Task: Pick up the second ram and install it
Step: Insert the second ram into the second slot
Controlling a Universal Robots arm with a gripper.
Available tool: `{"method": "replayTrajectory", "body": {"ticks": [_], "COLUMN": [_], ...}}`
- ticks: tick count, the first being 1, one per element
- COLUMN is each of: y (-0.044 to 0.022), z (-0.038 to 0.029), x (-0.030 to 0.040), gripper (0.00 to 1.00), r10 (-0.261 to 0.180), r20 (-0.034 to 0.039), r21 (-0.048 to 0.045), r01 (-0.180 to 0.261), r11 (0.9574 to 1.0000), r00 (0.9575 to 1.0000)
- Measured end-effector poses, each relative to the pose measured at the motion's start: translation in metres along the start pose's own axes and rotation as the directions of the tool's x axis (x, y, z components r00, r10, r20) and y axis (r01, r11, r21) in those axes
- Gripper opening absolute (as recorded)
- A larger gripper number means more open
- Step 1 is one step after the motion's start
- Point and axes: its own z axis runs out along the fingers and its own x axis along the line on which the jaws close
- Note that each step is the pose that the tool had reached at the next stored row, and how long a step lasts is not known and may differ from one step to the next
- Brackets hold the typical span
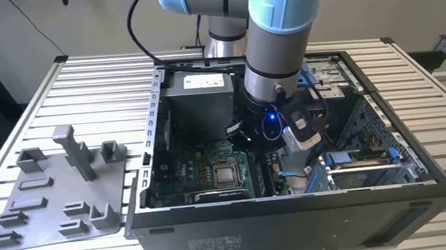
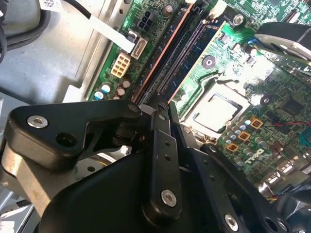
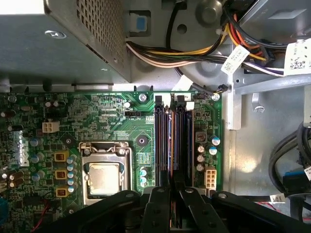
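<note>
Arm comes down near-vertical from above in the exterior view, grey tube with light blue joint caps, wrist at the bottom with a blue light lit on it. Gripper points straight down, black linkage fingers. In both wrist views the two fingers are drawn close together at the tips, only a narrow gap left between them, outer links spread wide to either side. Whether the pads are fully closed or pinching something can't be made out. In the second wrist view the gripper tips converge to a point, left-hand link angled flat, centre link upright.
</note>
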Motion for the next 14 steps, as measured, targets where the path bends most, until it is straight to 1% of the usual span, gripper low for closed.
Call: {"method": "replayTrajectory", "body": {"ticks": [6, 11, 14], "y": [0.0000, 0.0000, 0.0000], "z": [0.0009, 0.0038, 0.0043], "x": [0.0003, 0.0012, 0.0020], "gripper": [0.14, 0.14, 0.14], "r10": [-0.003, -0.010, -0.015], "r20": [0.0000, 0.0000, -0.0001], "r21": [-0.0001, 0.0000, 0.0003], "r01": [0.003, 0.010, 0.015], "r11": [1.0000, 1.0000, 0.9999], "r00": [1.0000, 1.0000, 0.9999]}}
